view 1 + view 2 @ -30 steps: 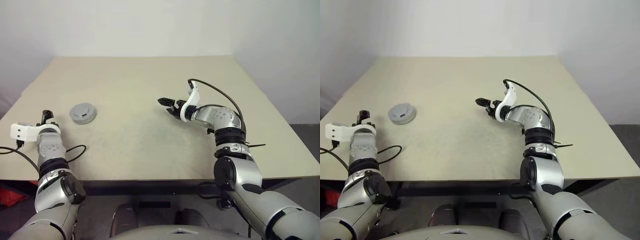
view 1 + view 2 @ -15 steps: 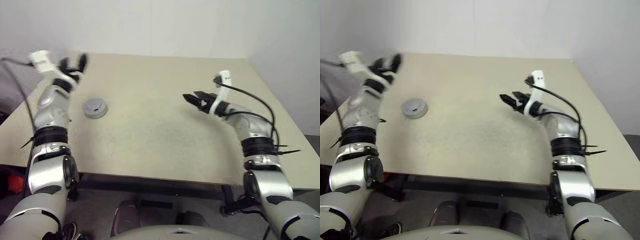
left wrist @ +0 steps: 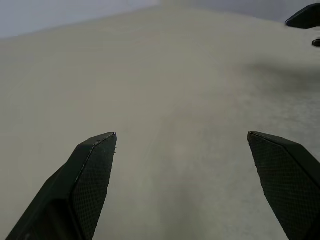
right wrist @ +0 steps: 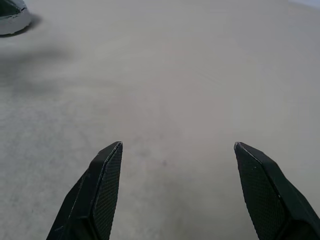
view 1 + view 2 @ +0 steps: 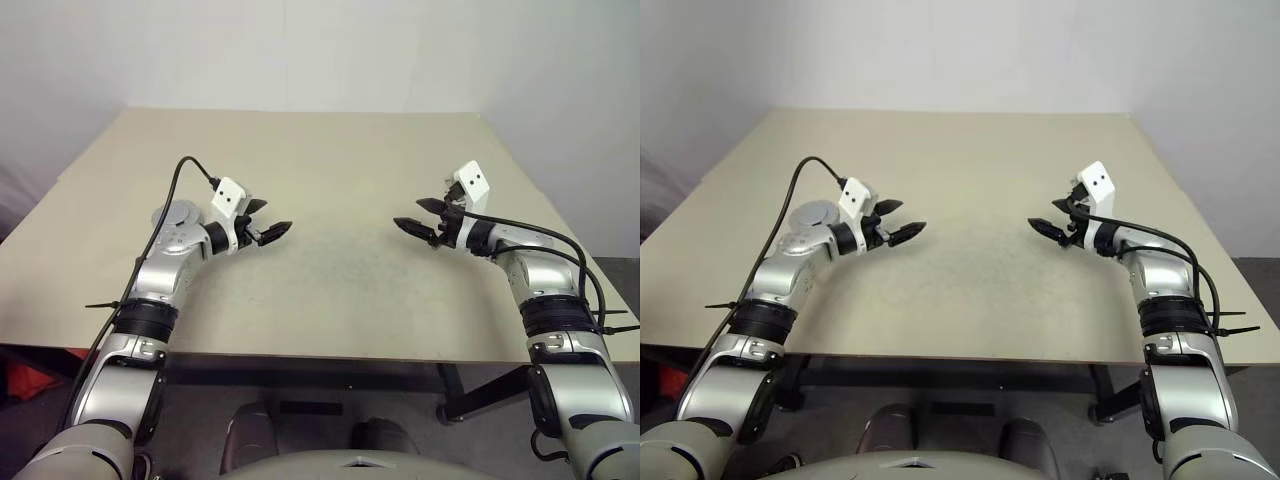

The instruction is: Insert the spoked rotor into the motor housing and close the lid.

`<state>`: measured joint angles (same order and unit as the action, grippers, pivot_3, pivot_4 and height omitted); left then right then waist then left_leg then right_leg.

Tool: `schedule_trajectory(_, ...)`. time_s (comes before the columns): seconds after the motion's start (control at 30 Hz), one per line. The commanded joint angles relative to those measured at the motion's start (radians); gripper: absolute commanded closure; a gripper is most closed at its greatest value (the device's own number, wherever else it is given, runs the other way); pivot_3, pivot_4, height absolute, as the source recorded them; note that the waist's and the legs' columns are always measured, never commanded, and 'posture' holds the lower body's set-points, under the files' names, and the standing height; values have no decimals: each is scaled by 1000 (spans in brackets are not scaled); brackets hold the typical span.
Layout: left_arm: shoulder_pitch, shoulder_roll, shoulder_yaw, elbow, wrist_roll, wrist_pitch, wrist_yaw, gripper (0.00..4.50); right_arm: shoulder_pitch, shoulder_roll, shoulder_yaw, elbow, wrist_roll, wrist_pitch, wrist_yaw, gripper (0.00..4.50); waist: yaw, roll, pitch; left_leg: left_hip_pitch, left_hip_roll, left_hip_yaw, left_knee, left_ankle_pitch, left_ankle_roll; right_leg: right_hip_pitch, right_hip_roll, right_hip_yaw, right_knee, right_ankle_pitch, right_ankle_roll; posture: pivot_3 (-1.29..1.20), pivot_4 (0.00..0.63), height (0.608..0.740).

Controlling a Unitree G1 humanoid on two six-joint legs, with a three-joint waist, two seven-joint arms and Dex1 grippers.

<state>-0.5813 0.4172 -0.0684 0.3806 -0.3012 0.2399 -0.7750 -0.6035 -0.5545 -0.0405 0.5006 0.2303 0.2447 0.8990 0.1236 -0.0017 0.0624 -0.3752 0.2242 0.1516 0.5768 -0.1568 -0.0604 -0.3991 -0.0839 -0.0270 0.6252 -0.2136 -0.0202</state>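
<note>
Left eye view: both arms are up over the beige table (image 5: pixel 330 150), elbows out, forearms angled inward so the grippers face each other across the middle w/ a wide bare stretch of tabletop between them. Left gripper (image 5: pixel 265 222) points toward the robot's right, roughly level, fingers spread apart, nothing in them. Right gripper (image 5: pixel 424 217) points toward the robot's left, also spread wide and empty. Each wrist carries a white camera block and a black cable looping back along the arm.

Wrist views: fingers (image 3: pixel 90 185) are black, wedge-shaped, w/ a fine cross-hatched pad texture; table surface is matte, slightly speckled, smooth.

The motor housing (image 5: pixel 816 215), w/ its cover on as far as I can tell, is a short round grey metal puck sitting on the table's left part, partly hidden behind the left forearm, just behind the wrist. A slice of it shows at the corner of the right wrist view.

Vs. 1 s ago: left arm was low at the table's near-left edge, now swung in toward centre; right arm has moved outward to the robot's right. Housing hasn't shifted on the table. Camera view moved too.
</note>
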Motion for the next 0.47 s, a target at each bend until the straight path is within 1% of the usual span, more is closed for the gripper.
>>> schedule_trajectory(0.03,-10,6,25,-43,12,-1,7,47,-43,10,-3,3,-9,-47,-4,459,0,0,0,0,0,0,0,0,0,0,0,0,0,0,0,0,0,740)
schedule_trajectory(0.17,-5,2,36,-61,9,8,16,47,-49,27,-13,15,-6,-79,-4,459,0,0,0,0,0,0,1,0,1,1,-1,0,0,0,0,0,0,740)
schedule_trajectory(0.3,0,-5,34,-73,14,13,21,47,-40,36,-25,5,4,-65,-13,459,0,0,0,-1,0,0,0,-1,2,0,0,0,-1,0,0,0,0,740)
schedule_trajectory(0.47,-54,-42,24,-31,24,3,23,47,-33,29,-29,-10,6,-45,-18,459,2,0,0,-1,-1,0,1,-2,3,0,-1,0,-1,0,0,0,0,740)
